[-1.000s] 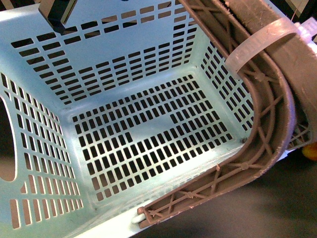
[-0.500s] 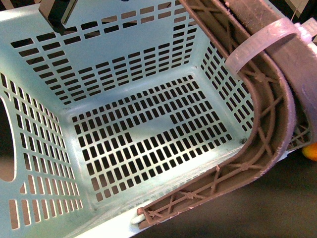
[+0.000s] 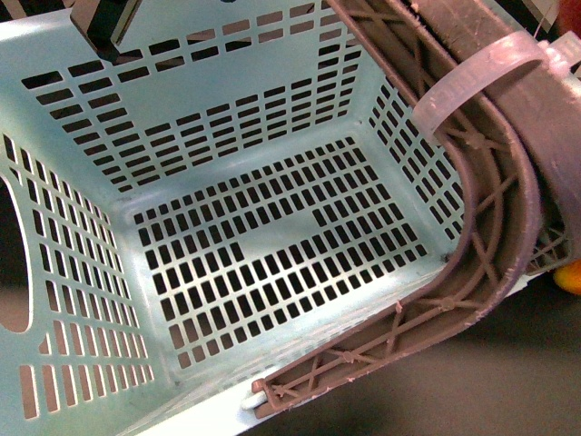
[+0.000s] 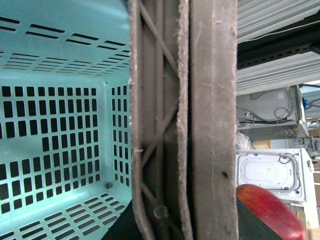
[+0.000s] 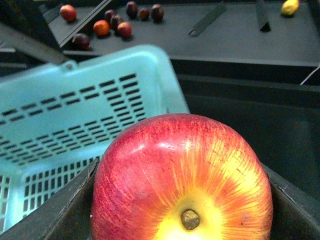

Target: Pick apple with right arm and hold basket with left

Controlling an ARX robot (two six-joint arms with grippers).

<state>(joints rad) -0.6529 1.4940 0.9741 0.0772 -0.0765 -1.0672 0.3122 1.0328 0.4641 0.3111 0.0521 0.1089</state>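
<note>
The aqua basket (image 3: 227, 145) fills the front view, hanging tilted with its slotted floor showing and nothing in it. Its brown ribbed handle (image 3: 490, 227) curves down the right side and carries a white zip tie (image 3: 481, 77). In the left wrist view my left gripper (image 4: 185, 220) is shut on the handle (image 4: 210, 110), beside the basket's wall (image 4: 55, 60). A red curved surface, apparently the apple (image 4: 270, 212), shows just past the handle. My right gripper (image 5: 182, 200) is shut on the apple (image 5: 180, 165), which is red with yellow around its stem, held next to the basket's rim (image 5: 115, 60).
Several small fruits (image 5: 115, 22) lie on a dark shelf behind the basket, and a yellow one (image 5: 290, 6) lies further along. An orange-yellow bit (image 3: 570, 275) peeks past the handle. A dark part (image 3: 104, 23) sticks over the basket's far rim. White machines (image 4: 272, 170) stand behind.
</note>
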